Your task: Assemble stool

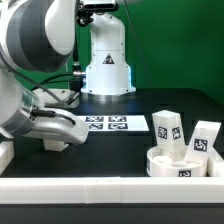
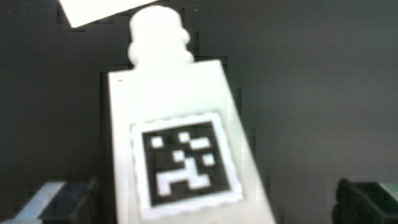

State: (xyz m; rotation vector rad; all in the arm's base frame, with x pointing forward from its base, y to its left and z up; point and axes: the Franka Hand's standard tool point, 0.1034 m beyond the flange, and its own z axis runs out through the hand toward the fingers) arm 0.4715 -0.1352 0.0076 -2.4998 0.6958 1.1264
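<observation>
White plastic fills the wrist view: a leg [image 2: 178,140] lying flat on the black table [image 2: 329,90], tag face up, its knobbly peg [image 2: 160,38] pointing toward a corner of the marker board [image 2: 98,10]. The gripper [image 2: 214,203] hangs right over it, spread wide, with a dark finger [image 2: 63,200] on either side and neither seeming to press on the leg, so nothing is gripped. In the exterior view the gripper [image 1: 60,135] sits low at that view's left, just beside the marker board [image 1: 110,123]. The seat [image 1: 185,162] waits well apart at the right with two more legs [image 1: 165,128] standing upright at it — screwed in or only set there, I can't tell. My read is that this is the pick of the third leg, and the pick is not yet made. What it calls for next is a firm close across the leg's narrow sides, then a lift that brings the peg round toward the seat.
</observation>
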